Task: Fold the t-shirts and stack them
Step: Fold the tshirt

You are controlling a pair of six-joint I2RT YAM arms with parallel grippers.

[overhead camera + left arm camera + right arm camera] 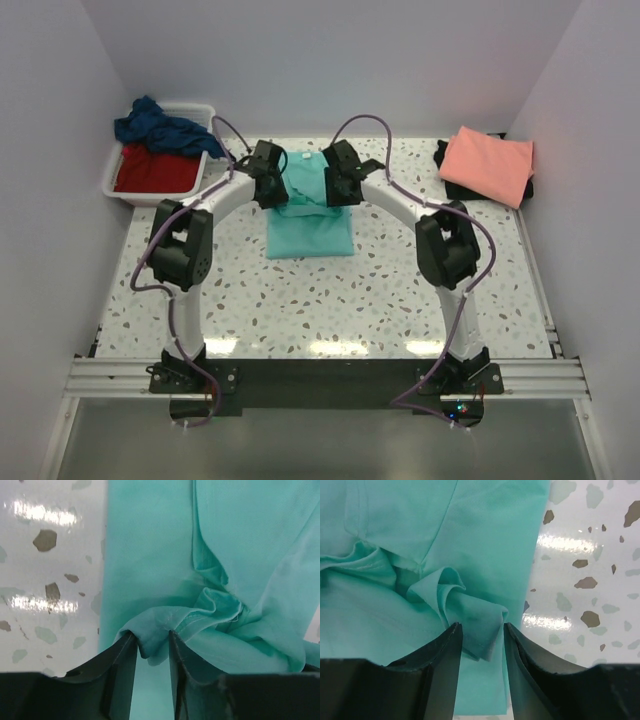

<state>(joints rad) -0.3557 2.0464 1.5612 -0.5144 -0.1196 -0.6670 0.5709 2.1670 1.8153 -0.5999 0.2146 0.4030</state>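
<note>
The turquoise t-shirt (311,232) lies partly folded in the middle of the table, its far part raised and bunched. My left gripper (272,186) is letting go of a bunched fold at the shirt's far left. In the left wrist view the left gripper (152,639) is partly open around that turquoise cloth (160,625), above a flat layer. My right gripper (341,184) is letting go of the far right. In the right wrist view the right gripper (482,630) is partly open around a rolled fold (470,612). A salmon-pink shirt (487,163) lies folded on a black one (444,158) at the far right.
A white tub (205,112) at the far left holds a red shirt (155,170) with a navy blue shirt (160,128) draped over its rim. The speckled table (300,310) ends at white walls on three sides. The arms' elbows stand at mid-table left and right.
</note>
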